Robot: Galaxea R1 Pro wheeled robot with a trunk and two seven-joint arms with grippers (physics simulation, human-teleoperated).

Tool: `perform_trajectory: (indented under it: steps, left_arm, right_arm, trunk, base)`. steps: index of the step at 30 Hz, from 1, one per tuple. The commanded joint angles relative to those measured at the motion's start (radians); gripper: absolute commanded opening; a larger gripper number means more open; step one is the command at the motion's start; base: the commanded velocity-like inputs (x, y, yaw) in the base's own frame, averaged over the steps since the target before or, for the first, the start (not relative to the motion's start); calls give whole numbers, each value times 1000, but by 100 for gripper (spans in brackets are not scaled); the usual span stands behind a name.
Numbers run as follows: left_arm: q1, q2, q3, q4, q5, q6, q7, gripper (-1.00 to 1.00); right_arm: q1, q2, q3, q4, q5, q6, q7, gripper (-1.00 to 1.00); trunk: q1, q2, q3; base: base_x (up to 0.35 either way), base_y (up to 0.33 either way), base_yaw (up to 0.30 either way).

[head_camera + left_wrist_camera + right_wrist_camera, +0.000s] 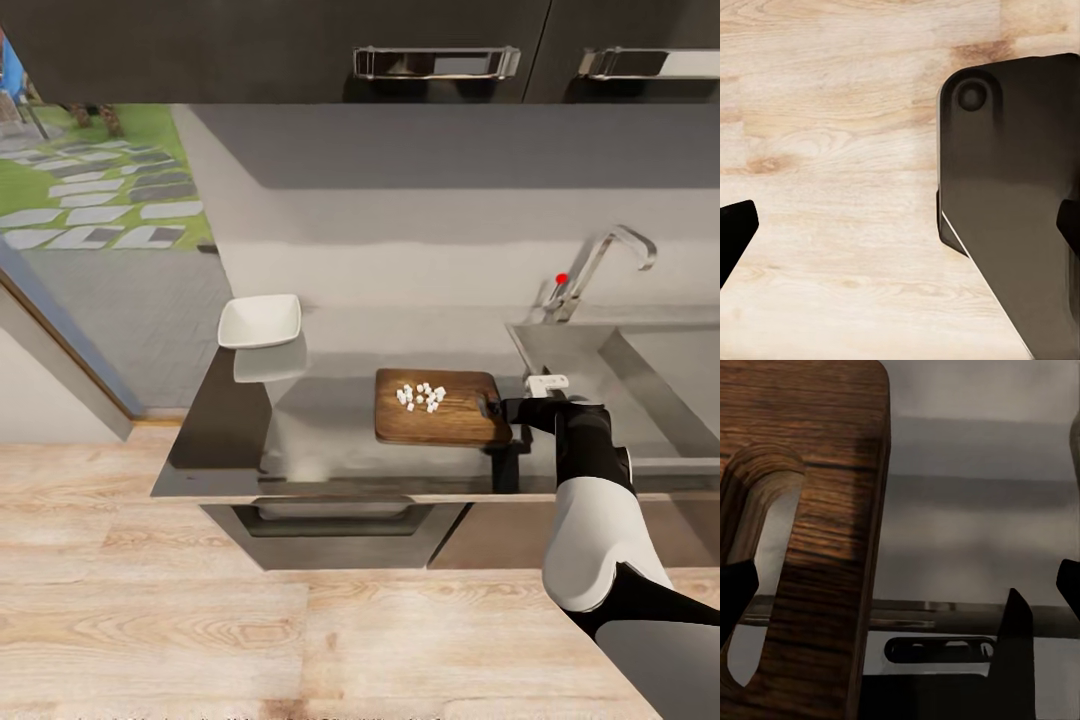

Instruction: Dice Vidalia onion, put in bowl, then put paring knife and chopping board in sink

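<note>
The dark-brown chopping board (440, 425) lies on the grey countertop (330, 440), with the Vidalia onion as a cluster of white dice (421, 396) on its middle. My right gripper (492, 405) is at the board's right short edge, by the slot handle. In the right wrist view the board's handle end (817, 510) stands between the spread fingers, and the gripper (904, 589) is open. The white bowl (260, 321) sits at the counter's back left. The sink (600, 370) is to the right. The paring knife is out of view. My left gripper (904, 229) hangs open over the floor.
The chrome tap (600, 265) with a red dot rises behind the sink. Dark wall cabinets (436, 62) hang overhead. An oven front (340, 520) sits under the counter edge. Wooden floor (150, 620) lies in front, and a window is at left.
</note>
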Motion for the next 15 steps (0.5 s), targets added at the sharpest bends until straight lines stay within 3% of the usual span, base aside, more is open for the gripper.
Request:
perform_trajectory:
  steps: [1,15]
  left_arm:
    - [0,1,-9,-2,10,-3,4,100]
    - [0,1,-8,-2,10,-3,4,100]
  right_arm:
    - [-1,1,-5,-2,9,1,9,100]
    - [-1,2,-5,-2,9,1,9,100]
  trunk:
    - [1,-2,-2]
    - [1,-2,-4]
  base:
    - [0,0,0]
    - [0,0,0]
